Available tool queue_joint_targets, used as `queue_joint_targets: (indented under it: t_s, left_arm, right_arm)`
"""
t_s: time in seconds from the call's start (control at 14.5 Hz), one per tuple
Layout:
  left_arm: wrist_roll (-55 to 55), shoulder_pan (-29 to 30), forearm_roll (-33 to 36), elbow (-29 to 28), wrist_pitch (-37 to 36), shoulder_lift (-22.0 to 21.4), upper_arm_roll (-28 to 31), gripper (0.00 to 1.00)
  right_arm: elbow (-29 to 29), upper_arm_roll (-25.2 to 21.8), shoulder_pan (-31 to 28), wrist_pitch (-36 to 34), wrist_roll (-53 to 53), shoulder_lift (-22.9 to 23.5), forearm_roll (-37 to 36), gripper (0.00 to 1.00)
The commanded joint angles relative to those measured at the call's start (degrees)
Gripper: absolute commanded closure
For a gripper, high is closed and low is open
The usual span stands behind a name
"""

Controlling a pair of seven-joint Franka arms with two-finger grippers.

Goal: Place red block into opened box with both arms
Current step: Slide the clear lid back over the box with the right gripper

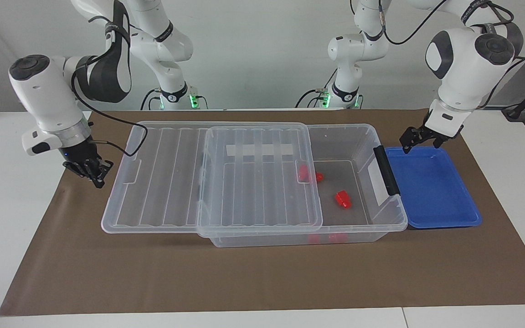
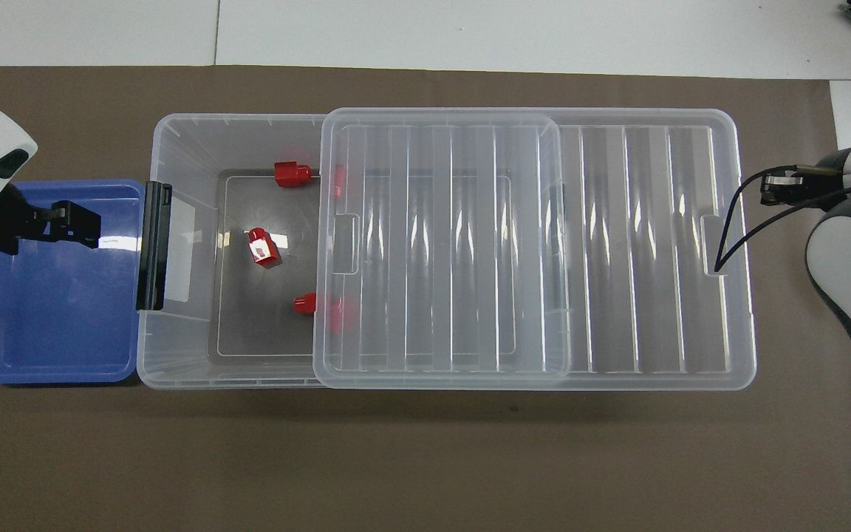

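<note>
A robotics lab: two white arms [image 1: 57, 105] are standing at a white table [image 1: 16, 191] in mid-frame, brown mat [image 1: 262, 273] covering it, cables trailing against a bare wall
</note>
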Motion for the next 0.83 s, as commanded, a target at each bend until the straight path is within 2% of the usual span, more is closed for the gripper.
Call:
queue_joint_targets:
  t_s: [0.0,0.21,0.76]
  left_arm:
    - [2.5,1.0,-1.0,-2.4,1.2,-2.1,0.5,0.00]
    - [2.4,0.7,-1.0,-0.7,-1.8,-2.6,1.3,0.00]
    - [2.4,0.2,-1.0,-0.6,-5.8,-6.0,1.3,0.00]
  right_arm:
    - [0.1,0.3,0.1,1.0,-1.3,0.3,0.5,1.00]
    - [0.0,0.7,0.3,1.0,-2.0,1.0,0.6,1.00]
    - [-0.1,1.5,3.5,-0.4,-2.2,0.9,1.8,1.00]
